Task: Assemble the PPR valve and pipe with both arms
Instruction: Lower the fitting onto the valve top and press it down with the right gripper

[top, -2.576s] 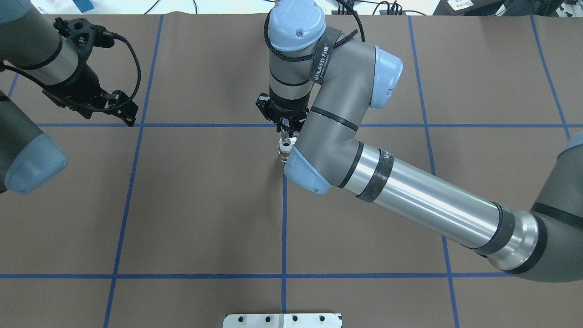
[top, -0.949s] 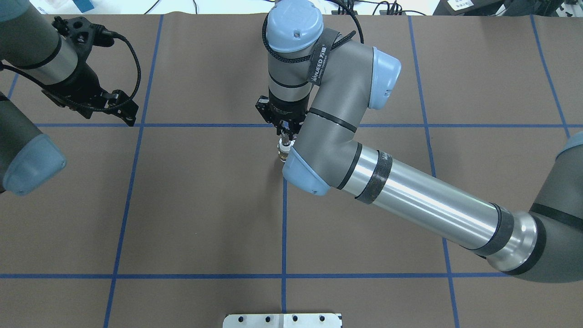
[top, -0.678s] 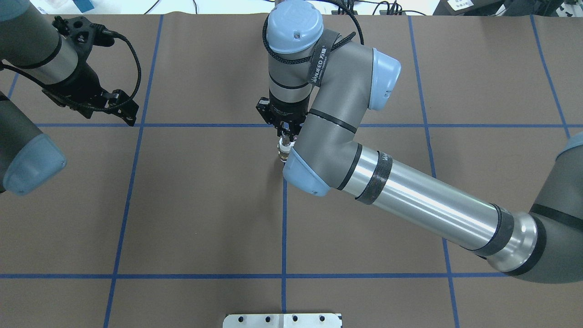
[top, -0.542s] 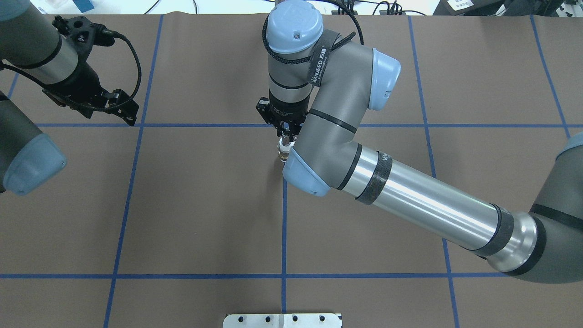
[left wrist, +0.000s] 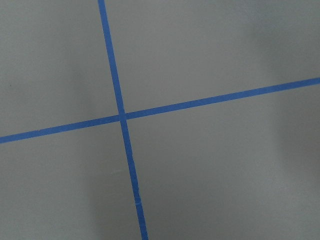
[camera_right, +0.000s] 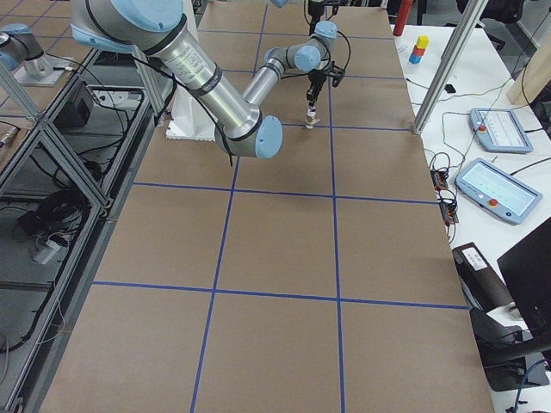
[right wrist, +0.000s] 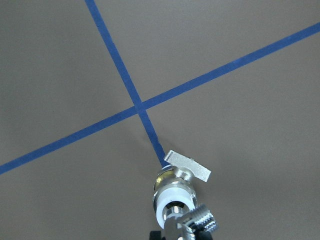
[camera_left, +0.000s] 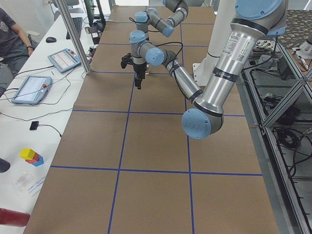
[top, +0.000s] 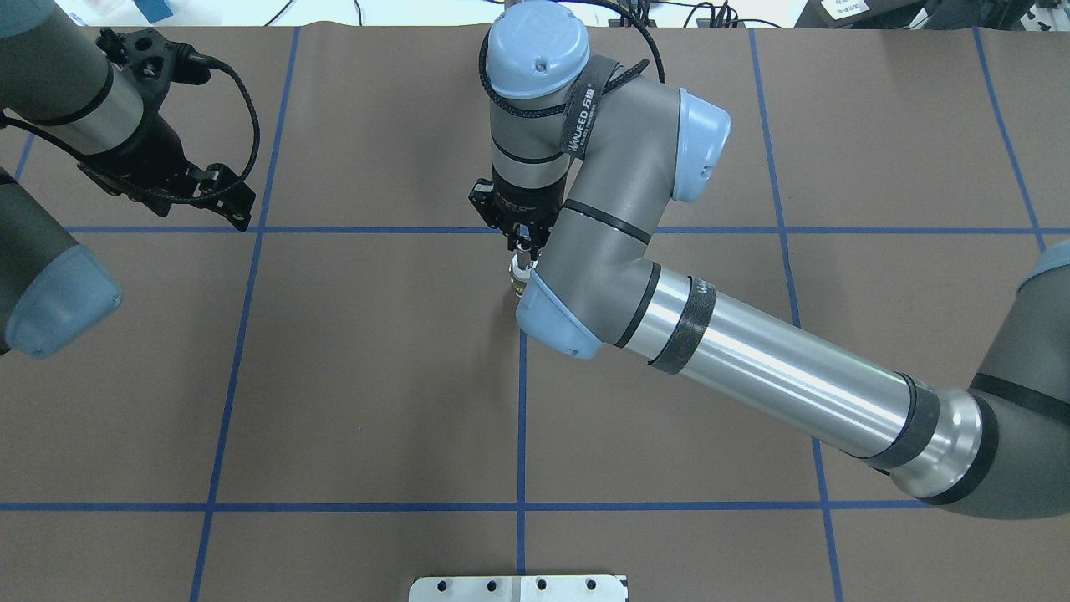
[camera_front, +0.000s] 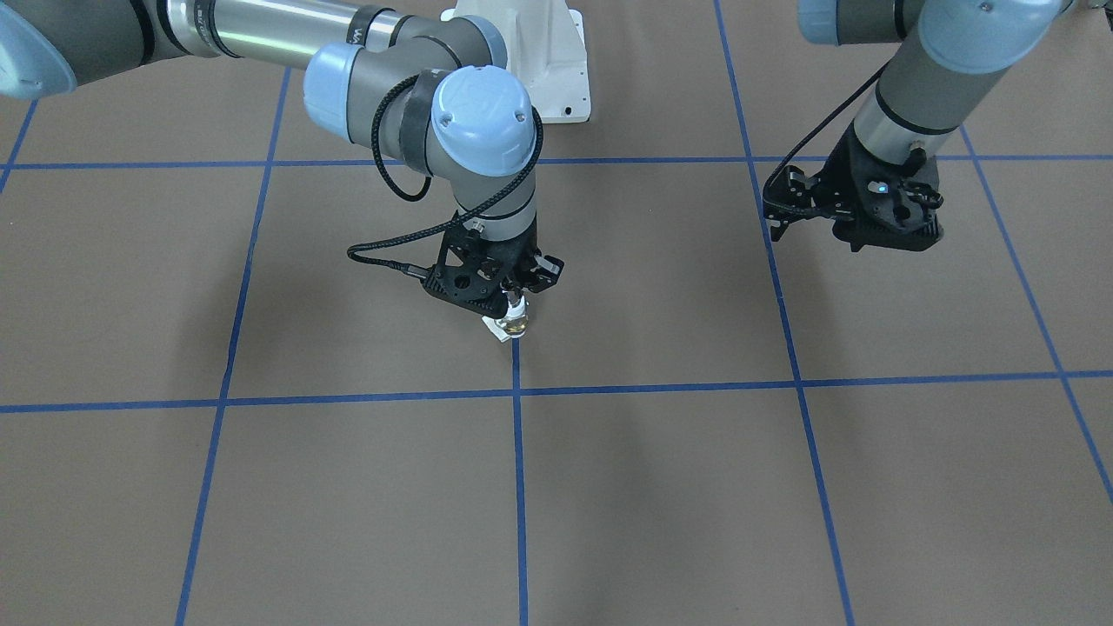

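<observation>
The PPR valve [camera_front: 515,327] stands upright on the brown table at a blue tape line, white end up, brass middle, pale lever tab [right wrist: 188,166] to the side. It also shows in the overhead view [top: 521,284]. My right gripper [camera_front: 516,301] points straight down over it and is shut on the silver pipe [right wrist: 196,222], which sits on the valve's white top end [right wrist: 173,197]. My left gripper [camera_front: 776,207] hangs empty and open above the table, far off to my left [top: 234,199]. Its wrist view shows only bare table.
The white pedestal [camera_front: 532,52] stands at my base. A metal plate [top: 518,588] lies at the near table edge. Blue tape lines [left wrist: 121,118] grid the brown mat. Tablets [camera_left: 30,88] and cables lie on the side desk.
My right arm has shifted slightly left and the pipe has come lower onto the valve, so less of the valve's white top shows. The left arm has not moved.
</observation>
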{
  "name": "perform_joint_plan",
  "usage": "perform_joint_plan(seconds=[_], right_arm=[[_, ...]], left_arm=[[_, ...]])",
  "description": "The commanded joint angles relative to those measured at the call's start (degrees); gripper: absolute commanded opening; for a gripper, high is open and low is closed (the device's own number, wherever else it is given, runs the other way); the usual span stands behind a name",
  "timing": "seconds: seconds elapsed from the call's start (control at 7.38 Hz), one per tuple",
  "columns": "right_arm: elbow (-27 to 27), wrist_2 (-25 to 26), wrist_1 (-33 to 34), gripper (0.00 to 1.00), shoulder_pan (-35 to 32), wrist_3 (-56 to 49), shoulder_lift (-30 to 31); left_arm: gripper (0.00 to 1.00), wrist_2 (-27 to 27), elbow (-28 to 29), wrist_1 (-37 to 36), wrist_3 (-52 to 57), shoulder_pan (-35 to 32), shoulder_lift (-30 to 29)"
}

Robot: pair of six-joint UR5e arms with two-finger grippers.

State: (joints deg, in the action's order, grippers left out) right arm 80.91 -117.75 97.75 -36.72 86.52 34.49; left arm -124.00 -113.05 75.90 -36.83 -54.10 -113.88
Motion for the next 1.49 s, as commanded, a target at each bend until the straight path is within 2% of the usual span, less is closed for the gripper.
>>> perform_joint_plan(seconds=[0.0,0.95,1.08,1.22,1.36], right_arm=[[-0.14,-0.03,-0.02,0.00,-0.10,-0.56,0.40],[-1.28,0.15,-0.54,0.00,0.24,0.05,-0.21],[-1.28,0.24,-0.63,0.10,0.25,0.05,-0.12],[-1.28,0.24,-0.63,0.35,0.25,0.05,-0.12],[-1.20,0.24,-0.63,0.51,0.25,-0.04,-0.12]], left_arm=[[0.99,-0.01,-0.59,-0.05,-1.14,0.14,0.06],[0.99,-0.10,-1.30,-0.32,-1.23,0.14,0.06],[0.99,-0.71,-1.30,-0.32,-1.23,0.14,0.15],[0.99,-0.80,-1.30,-0.32,-1.23,0.14,0.06],[0.99,-0.80,-1.30,-0.32,-1.23,0.14,0.15]])
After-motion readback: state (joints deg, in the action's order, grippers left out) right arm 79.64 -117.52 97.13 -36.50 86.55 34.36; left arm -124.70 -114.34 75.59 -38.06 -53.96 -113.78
